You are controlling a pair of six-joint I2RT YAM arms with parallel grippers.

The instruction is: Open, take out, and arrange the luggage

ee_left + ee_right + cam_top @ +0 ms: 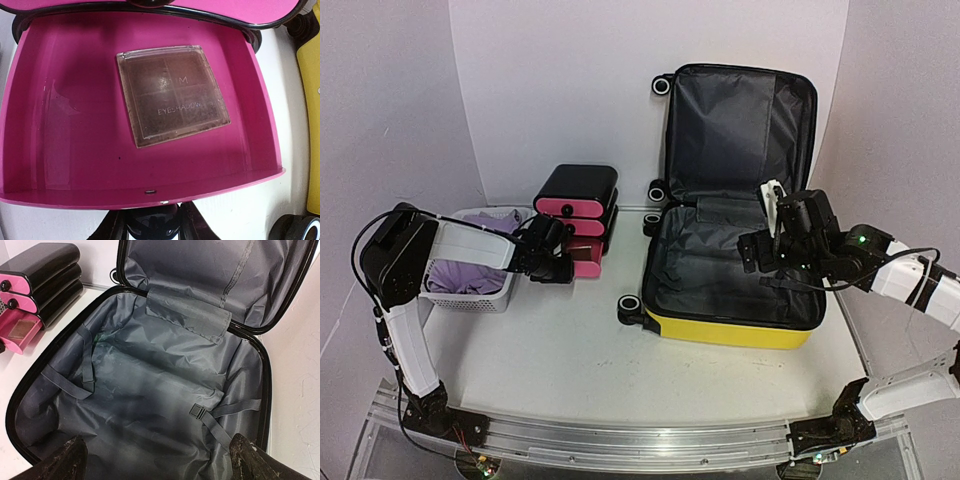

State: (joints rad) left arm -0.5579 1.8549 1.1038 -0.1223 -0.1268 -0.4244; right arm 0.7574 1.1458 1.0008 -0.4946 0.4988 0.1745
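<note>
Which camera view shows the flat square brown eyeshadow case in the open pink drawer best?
The left wrist view: the flat square brown eyeshadow case lies in plain sight, its lettering readable. The right wrist view shows it small, at the left edge. In the top view I can only just make it out.

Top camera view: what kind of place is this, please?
Probably a robot test bench, not a home: a plain white backdrop, a metal rail along the table edge, and a suitcase and drawer box set out like props.
</note>
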